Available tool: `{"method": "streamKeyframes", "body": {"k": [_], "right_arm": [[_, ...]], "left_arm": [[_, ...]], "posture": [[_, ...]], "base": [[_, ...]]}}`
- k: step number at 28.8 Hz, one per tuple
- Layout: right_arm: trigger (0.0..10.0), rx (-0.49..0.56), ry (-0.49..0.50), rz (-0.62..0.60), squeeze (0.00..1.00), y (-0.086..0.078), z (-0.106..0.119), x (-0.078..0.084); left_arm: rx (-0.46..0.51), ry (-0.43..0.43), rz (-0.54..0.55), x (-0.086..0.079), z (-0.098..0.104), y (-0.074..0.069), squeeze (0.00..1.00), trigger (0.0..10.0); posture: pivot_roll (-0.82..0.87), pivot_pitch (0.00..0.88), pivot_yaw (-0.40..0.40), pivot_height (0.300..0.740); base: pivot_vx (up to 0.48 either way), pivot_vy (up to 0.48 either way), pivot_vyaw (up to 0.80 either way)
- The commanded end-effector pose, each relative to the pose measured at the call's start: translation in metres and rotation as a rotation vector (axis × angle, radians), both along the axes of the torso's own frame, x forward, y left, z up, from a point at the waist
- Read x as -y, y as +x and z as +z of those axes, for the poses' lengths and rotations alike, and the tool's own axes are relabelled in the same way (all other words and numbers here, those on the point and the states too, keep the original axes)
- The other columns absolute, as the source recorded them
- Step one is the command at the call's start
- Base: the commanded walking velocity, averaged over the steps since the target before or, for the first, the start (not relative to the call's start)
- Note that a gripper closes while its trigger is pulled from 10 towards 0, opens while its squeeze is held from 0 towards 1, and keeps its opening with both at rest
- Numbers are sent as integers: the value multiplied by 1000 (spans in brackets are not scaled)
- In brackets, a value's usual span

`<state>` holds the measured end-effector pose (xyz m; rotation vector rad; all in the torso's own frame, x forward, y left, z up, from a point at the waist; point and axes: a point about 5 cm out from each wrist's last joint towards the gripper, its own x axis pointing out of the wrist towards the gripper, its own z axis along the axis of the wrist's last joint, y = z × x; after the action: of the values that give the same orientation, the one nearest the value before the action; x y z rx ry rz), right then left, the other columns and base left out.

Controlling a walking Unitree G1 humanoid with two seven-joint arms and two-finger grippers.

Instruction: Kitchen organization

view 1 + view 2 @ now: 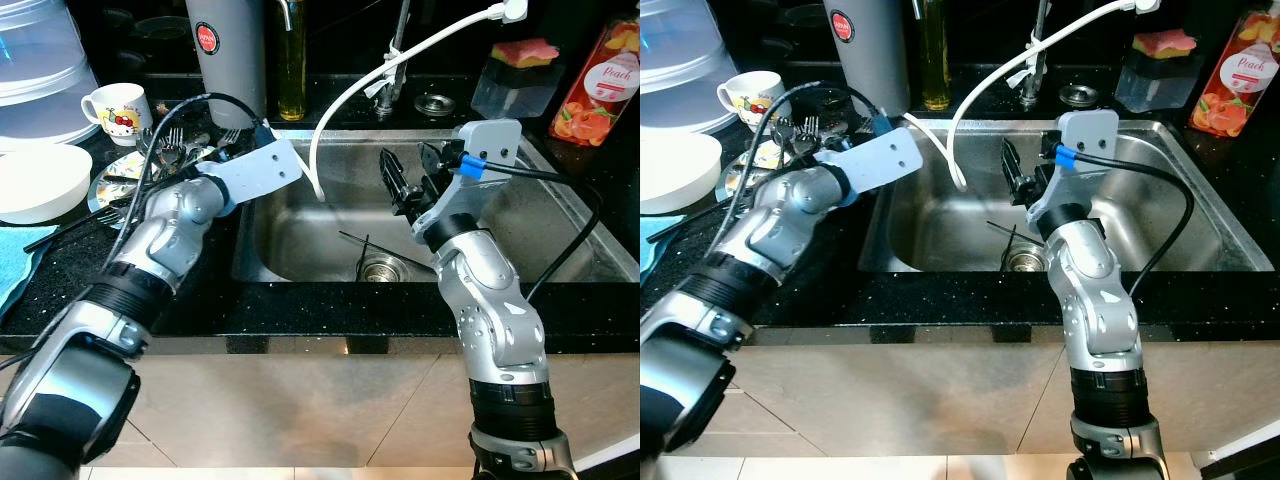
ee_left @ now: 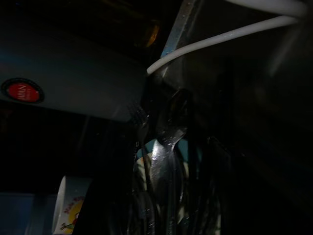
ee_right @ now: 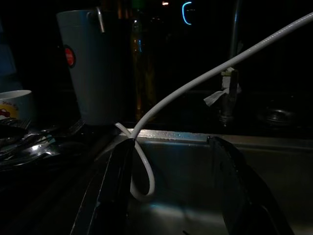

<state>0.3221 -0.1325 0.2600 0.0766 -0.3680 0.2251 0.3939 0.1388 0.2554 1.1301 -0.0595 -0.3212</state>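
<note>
Little of the tidying appears done. Forks and spoons [image 1: 175, 150] are heaped on a plate [image 1: 110, 185] left of the sink [image 1: 560, 215], where the left hand [image 1: 240, 140] is placed; its grip cannot be told. The right hand [image 1: 405, 185] is held released above the sink.

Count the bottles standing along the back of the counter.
2. An oil bottle stands behind the sink's left rear corner, beside the grey thermos jug. A peach juice bottle stands at the far right. Others may be hidden in the dark behind them.
</note>
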Motion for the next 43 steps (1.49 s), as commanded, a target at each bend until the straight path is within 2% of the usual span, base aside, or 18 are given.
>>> {"method": "streamKeyframes", "body": {"k": [1, 14, 16, 17, 19, 21, 22, 23, 25, 29, 42, 43], "right_arm": [[10000, 11, 15, 4, 0, 0, 2, -1], [10000, 10, 26, 0, 0, 0, 2, -1], [10000, 9, 27, -1, 0, 0, 1, -2], [10000, 9, 28, -1, 0, 0, 1, -2], [10000, 9, 28, -1, 0, 0, 1, -2], [10000, 9, 28, -1, 0, 0, 1, -1], [10000, 9, 28, -1, 0, 0, 1, -1], [10000, 9, 28, -1, 0, 0, 1, -1], [10000, 9, 28, -1, 0, 0, 1, -1], [10000, 7, 31, -2, 0, 0, 1, -1], [10000, 1, 34, -3, 0, 0, 0, -1], [10000, 1, 34, -3, 0, 0, 0, -1]], "left_arm": [[-10, 50, 2, -5, 1, 1, 0, 10000], [-36, 94, 47, -19, -6, 5, 0, 10000], [-40, 97, 56, -20, -8, 6, 0, 9608], [-42, 97, 63, -21, -10, 7, 0, 6667], [-42, 97, 63, -21, -10, 7, 0, 6667], [-42, 98, 70, -22, -11, 7, 0, 3804], [-42, 98, 70, -22, -11, 7, 0, 3804], [-42, 98, 73, -23, -11, 7, 0, 2078], [-48, 95, 77, -24, -13, 7, 0, 0], [-82, 58, 79, -24, -18, 7, 0, 0], [-79, 56, 84, -25, -19, 7, 0, 0], [-86, 38, 73, -22, -19, 6, 0, 10000]], "posture": [[46, 63, 31, 740], [51, 64, 36, 740], [51, 64, 36, 740], [51, 64, 36, 740], [51, 64, 36, 740], [51, 64, 36, 740], [51, 64, 36, 740], [51, 64, 36, 740], [50, 67, 34, 740], [50, 79, 32, 740], [50, 90, 28, 740], [53, 91, 29, 740]], "base": [[0, 0, 0], [0, 0, 0], [0, 0, 0], [0, 0, 0], [0, 0, 0], [0, 0, 0], [0, 0, 0], [0, 0, 0], [0, 0, 0], [0, 0, 0], [0, 0, 0], [0, 0, 0]]}}
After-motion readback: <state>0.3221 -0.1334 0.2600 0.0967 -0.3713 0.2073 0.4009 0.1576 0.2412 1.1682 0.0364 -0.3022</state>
